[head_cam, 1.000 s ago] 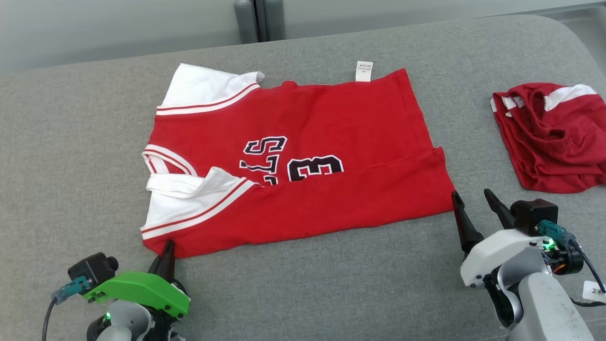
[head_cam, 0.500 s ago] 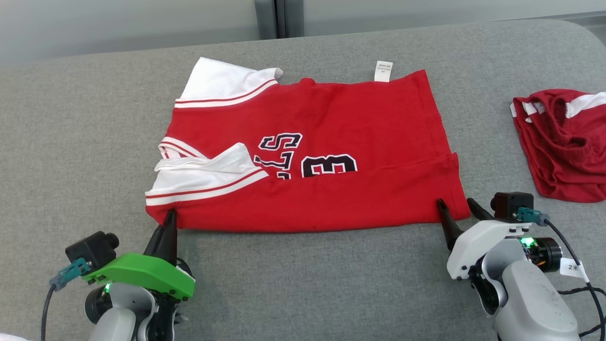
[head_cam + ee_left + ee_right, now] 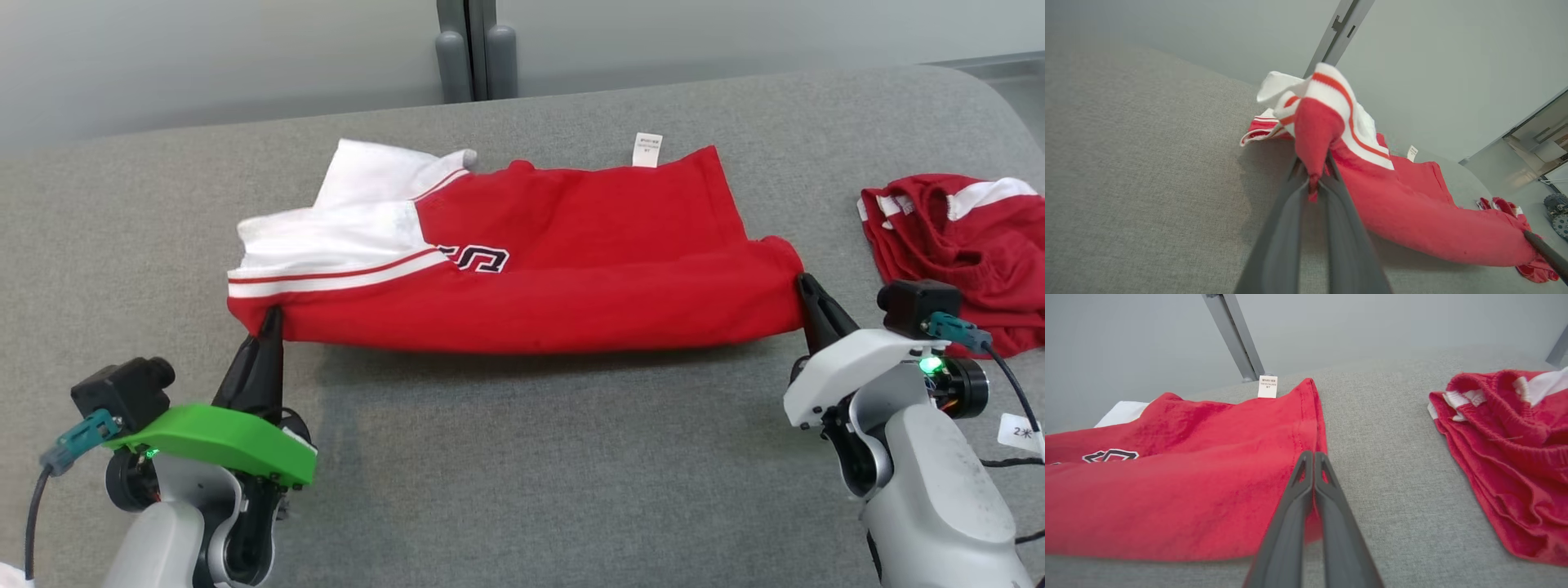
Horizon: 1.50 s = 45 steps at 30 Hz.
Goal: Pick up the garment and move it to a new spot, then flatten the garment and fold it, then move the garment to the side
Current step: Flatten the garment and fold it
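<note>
A red garment (image 3: 588, 245) with white striped sleeves lies across the middle of the grey padded surface (image 3: 522, 457). Its near edge is raised off the padding and rolled toward the far edge. My left gripper (image 3: 269, 317) is shut on the near-left corner, below the white sleeve. In the left wrist view the left gripper (image 3: 1313, 183) pinches a peak of the red garment (image 3: 1412, 220). My right gripper (image 3: 804, 282) is shut on the near-right hem corner. Through the right wrist camera, the right gripper (image 3: 1313, 455) meets the edge of the garment (image 3: 1180, 498).
A second red piece with white trim (image 3: 963, 237) lies crumpled at the right, close to my right wrist, also seen as a red heap (image 3: 1506, 457). A grey post (image 3: 473, 57) stands behind the surface's far edge. Bare padding stretches in front of the garment.
My right gripper has shut on the hem corner. Both grippers have lifted the near edge and carried it away from me, covering most of the printed number. The camera has shifted too.
</note>
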Motion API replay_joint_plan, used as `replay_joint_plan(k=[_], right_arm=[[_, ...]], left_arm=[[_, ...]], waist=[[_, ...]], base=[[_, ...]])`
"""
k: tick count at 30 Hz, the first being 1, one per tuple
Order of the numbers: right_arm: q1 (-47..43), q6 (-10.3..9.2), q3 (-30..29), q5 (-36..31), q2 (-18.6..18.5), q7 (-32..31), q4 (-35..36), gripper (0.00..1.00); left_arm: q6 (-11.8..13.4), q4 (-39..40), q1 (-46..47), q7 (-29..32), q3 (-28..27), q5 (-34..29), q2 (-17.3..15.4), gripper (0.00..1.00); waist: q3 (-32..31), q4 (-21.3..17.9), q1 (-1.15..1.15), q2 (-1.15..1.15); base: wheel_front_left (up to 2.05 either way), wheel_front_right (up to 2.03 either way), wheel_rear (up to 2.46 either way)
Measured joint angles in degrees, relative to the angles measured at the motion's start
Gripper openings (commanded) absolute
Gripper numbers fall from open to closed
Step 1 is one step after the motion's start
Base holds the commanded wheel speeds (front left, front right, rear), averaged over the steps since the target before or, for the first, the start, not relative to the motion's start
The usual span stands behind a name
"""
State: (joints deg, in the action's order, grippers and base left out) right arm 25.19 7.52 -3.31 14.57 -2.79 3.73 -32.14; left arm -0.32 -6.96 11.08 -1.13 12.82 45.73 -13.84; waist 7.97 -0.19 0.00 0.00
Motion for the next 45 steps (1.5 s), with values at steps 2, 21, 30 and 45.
replay_joint_plan(k=[2,21,30,45], right_arm=[[-2.36,0.00,-0.36,0.01,0.01,-1.30,3.49,0.00],[-29.36,0.01,-4.75,2.67,0.03,-12.54,27.40,0.00],[-29.35,0.01,-4.31,2.09,0.02,-10.66,23.12,1.00],[-24.60,0.01,-4.91,-3.24,-0.02,-8.64,28.15,1.00]], left_arm=[[0.85,3.10,-1.35,1.19,0.18,-0.09,-0.77,0.00],[6.81,9.20,-21.18,6.86,0.98,3.76,-1.35,0.00],[6.21,2.59,-20.93,6.09,1.77,3.56,-0.87,1.00],[4.81,10.55,-5.99,11.91,1.65,-4.17,-12.52,1.00]], waist=[[-0.62,-0.03,0.00,0.00],[0.06,-0.91,0.00,0.00],[0.02,-1.31,0.00,0.00],[0.15,-2.36,0.00,0.00]], base=[[0.00,0.00,0.00],[0.00,0.00,0.00],[0.00,0.00,0.00],[0.00,0.00,0.00]])
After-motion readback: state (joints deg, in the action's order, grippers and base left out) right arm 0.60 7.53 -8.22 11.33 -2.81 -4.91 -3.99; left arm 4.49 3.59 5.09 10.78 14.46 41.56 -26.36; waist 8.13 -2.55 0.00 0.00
